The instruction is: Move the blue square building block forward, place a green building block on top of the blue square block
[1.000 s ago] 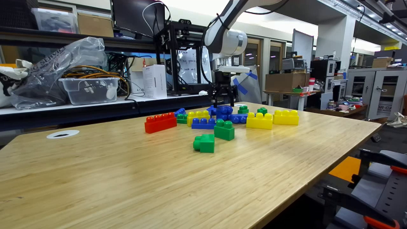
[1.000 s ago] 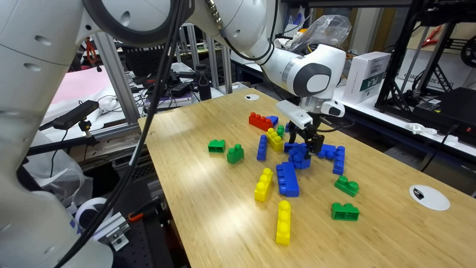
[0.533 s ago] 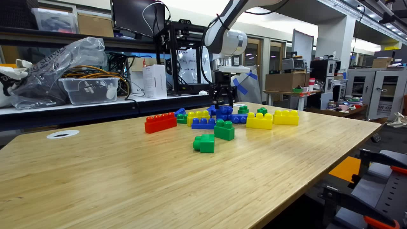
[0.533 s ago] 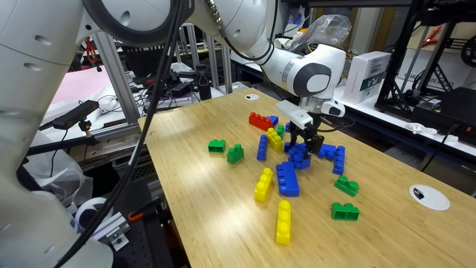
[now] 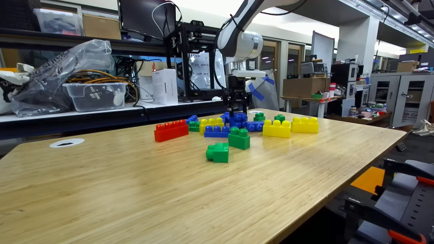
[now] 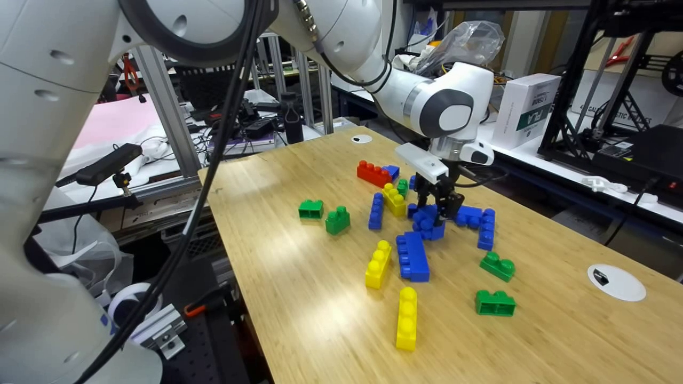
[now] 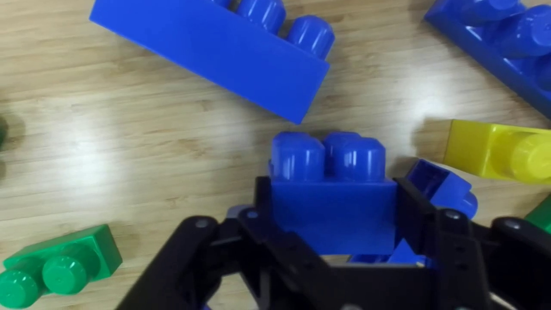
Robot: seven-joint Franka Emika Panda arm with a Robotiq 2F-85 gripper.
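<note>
1. The end effector (image 7: 332,196) is hemmed in by bricks: in the wrist view a hollow blue brick (image 7: 447,191) sits just beside its finger (image 7: 411,211) on the right, and more blue shows below, partly covered by the dark linkage.
2. A long blue brick (image 7: 211,56) lies on its side just past the studs of the gripped block; a yellow brick (image 7: 495,150) stands near, to the right.
3. Farther out on the bench (image 6: 320,320) lies a red brick (image 6: 374,175). Two flat white discs (image 6: 619,282) show on the bench top. Beyond it are a white carton (image 5: 165,87) and a clear bin (image 5: 96,98).
4. Count, in both exterior views: one red, three yellow, five green bricks (image 6: 337,221). Of blue, about eight can be made out in an exterior view; overlaps blur the tally.
5. The blue square building block (image 7: 333,217) is between the fingers, which pinch it from both sides, in the middle of the blue cluster. Whether it touches the bench cannot be told.
6. It is deep royal blue, with a plain flat face towards the wrist camera and at least three glossy domed studs pointing to the top of that view.
</note>
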